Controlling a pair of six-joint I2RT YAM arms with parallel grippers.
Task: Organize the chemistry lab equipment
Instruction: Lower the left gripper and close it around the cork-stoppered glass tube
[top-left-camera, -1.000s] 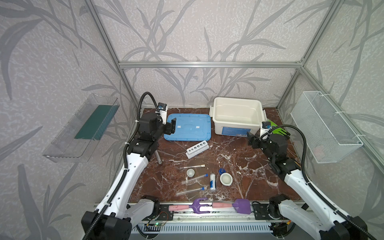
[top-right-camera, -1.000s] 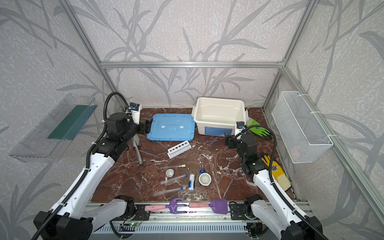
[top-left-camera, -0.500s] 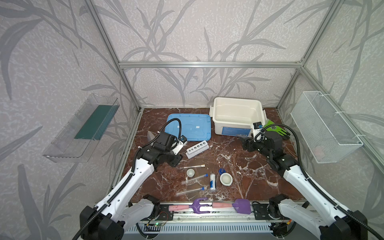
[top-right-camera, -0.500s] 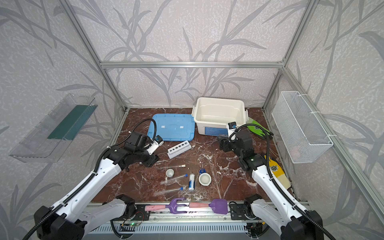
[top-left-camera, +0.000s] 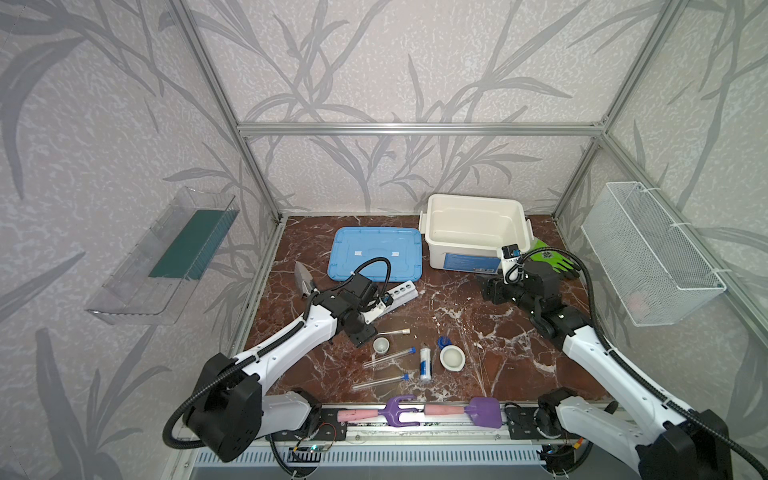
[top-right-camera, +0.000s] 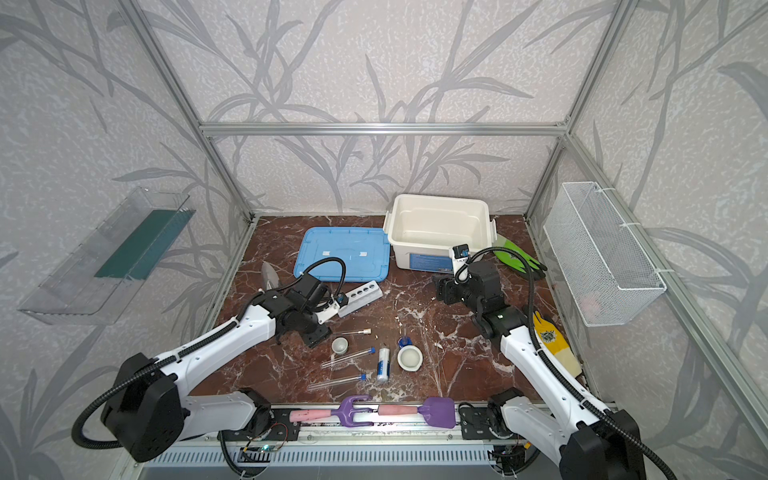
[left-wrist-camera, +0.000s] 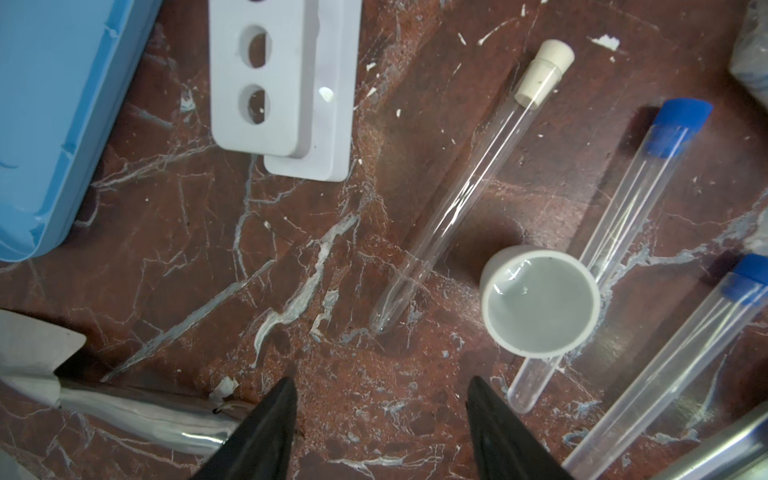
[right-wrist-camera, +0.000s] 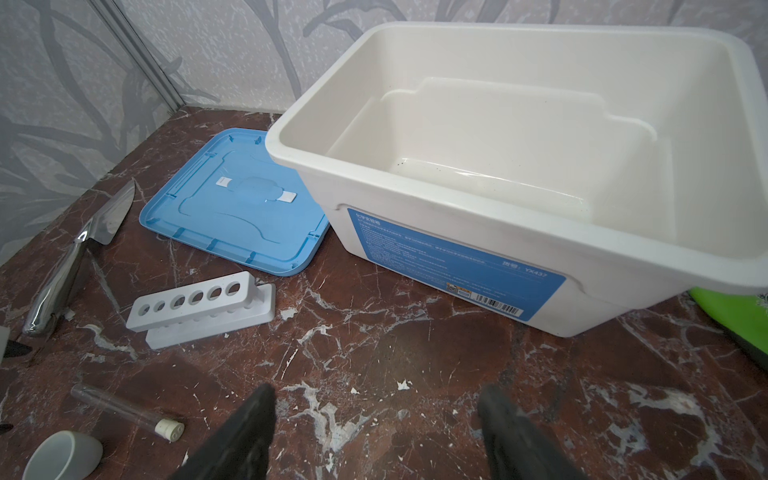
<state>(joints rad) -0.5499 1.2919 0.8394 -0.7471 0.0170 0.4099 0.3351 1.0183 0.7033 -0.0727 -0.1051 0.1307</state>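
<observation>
Lab equipment (top-left-camera: 424, 363) lies loose, centre-near; left gripper (left-wrist-camera: 380, 386) has swung down to it.
Bin (top-left-camera: 440, 253) far, empty; left jaws apart over tube (left-wrist-camera: 457, 199) and cup (left-wrist-camera: 540, 299), holding nothing; right gripper (right-wrist-camera: 376, 392) also apart, idle. First pick looks likely.

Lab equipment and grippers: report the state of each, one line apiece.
white bin: open, empty.
blue lid: off, flat beside bin.
rack: holes all empty.
corked tube: lying, stoppered.
blue-capped tubes: two, lying, capped.
small cup: upright, empty.
bowl: upright, empty.
bottle: lying on side.
left gripper: open, empty.
right gripper: open, empty.
</observation>
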